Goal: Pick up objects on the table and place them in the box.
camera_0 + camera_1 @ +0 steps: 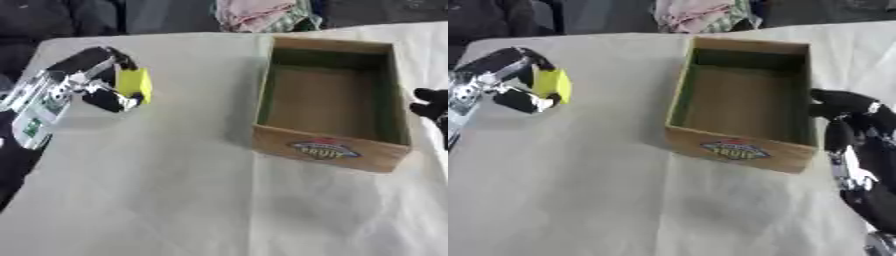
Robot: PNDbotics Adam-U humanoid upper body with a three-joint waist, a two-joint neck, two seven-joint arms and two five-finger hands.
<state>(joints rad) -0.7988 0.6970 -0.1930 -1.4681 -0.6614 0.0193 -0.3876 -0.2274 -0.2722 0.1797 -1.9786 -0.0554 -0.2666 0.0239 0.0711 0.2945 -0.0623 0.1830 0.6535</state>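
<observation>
Table (pixel 175 200), yellow block (pixel 135 84) in left robot hand (pixel 98 85)

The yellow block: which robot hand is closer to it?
Left. The left hand is curled round the yellow block, holding it. The right hand is far across, beside the box's right wall.

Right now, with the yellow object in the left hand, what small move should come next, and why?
Probably carry the left hand rightward toward the box. Its fingers are curled round the yellow object, which is well to the left of the box, and the box interior looks empty. The right hand sits by the box's right wall, holding nothing.
</observation>
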